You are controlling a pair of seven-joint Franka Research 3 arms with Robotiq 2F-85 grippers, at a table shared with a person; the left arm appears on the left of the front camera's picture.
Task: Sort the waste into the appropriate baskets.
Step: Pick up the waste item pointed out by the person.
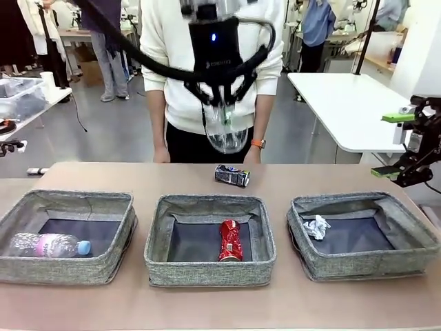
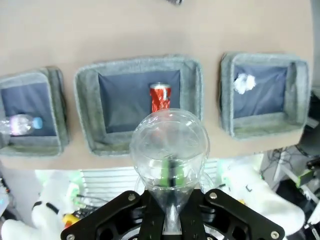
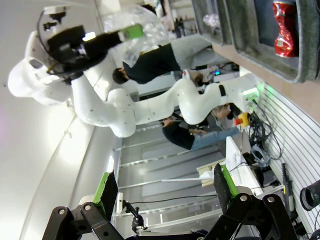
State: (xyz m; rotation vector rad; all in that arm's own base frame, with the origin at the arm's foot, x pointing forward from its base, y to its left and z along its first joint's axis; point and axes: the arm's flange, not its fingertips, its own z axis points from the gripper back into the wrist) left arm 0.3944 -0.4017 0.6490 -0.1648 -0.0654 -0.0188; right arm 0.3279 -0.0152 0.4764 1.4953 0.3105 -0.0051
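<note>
While the tan table [image 1: 138,176] carries three grey woven bins in a row, the front view records a grey-floored workroom behind it, with a white table [image 1: 344,103] at far right and a person [image 1: 172,69] standing at the far edge. Contents noted: the left basket [image 1: 62,269] holds a clear bottle [image 1: 48,245] lying on its side. The middle basket [image 1: 207,272] holds a crushed red can [image 1: 230,240]. The right basket [image 1: 372,265] holds a white paper wad [image 1: 317,226]. A crushed dark can [image 1: 231,176] lies on bare table beyond the middle basket.

The left gripper [image 1: 220,100] hangs high over the middle, clamped on a clear plastic cup [image 1: 226,131]. The right gripper [image 1: 393,145] stands at the right edge, jaws apart, nothing held.

Left wrist view: the cup, transparent and domed, sits pinched between the fingers, in line with the middle basket.

Right wrist view: green pads [image 3: 106,192] are spread wide, with nothing between them.
</note>
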